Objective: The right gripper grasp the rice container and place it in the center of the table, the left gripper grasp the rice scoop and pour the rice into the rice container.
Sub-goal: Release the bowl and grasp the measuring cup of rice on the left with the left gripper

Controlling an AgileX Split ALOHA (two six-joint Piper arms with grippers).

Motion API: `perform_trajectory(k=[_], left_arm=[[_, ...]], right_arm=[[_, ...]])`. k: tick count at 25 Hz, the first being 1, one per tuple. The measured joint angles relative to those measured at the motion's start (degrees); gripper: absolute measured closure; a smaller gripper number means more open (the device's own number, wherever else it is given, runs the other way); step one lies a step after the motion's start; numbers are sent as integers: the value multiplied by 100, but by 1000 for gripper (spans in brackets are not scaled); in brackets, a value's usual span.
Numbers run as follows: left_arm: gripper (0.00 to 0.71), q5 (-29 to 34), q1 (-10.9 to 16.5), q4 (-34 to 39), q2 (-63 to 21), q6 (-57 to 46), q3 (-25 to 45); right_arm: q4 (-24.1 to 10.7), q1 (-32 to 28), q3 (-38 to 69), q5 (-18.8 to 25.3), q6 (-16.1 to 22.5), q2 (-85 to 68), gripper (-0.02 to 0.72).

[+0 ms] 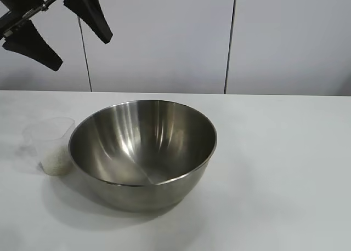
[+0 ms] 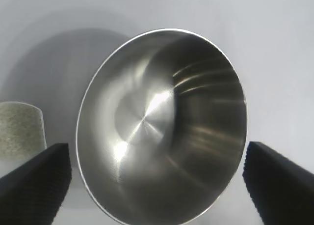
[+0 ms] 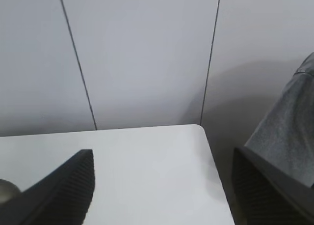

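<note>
The rice container (image 1: 143,152), a large shiny steel bowl, stands empty near the middle of the white table (image 1: 274,169). The rice scoop (image 1: 52,146), a small clear plastic cup, stands just off its left side with rice (image 1: 56,164) in its bottom. My left gripper (image 1: 57,29) is open and empty, high above the table at the upper left. In the left wrist view the bowl (image 2: 162,124) fills the space between the spread fingers and the cup of rice (image 2: 19,131) is at the edge. My right gripper (image 3: 162,185) is open and empty over a far table corner, out of the exterior view.
A grey panelled wall (image 1: 230,37) stands behind the table. The table's rounded corner and edge (image 3: 208,146) lie under the right gripper. A grey fabric-covered shape (image 3: 294,122) shows beyond that edge.
</note>
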Motion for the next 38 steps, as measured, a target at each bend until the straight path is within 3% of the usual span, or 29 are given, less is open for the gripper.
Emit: perform_trajectory(k=[3, 8, 18, 33, 38], left_arm=[[23, 0, 0, 0, 0, 0, 0], [23, 0, 0, 0, 0, 0, 0], [23, -4, 0, 0, 0, 0, 0], [23, -58, 0, 0, 0, 0, 0], [23, -528, 0, -94, 0, 0, 0]], right_arm=[[253, 0, 943, -14, -13, -1263, 168], [253, 0, 2249, -14, -45, -2576, 168], [362, 239, 4062, -12, 119, -2795, 168], [338, 568, 4563, -191, 193, -2795, 168], [338, 568, 4563, -208, 193, -2795, 168]])
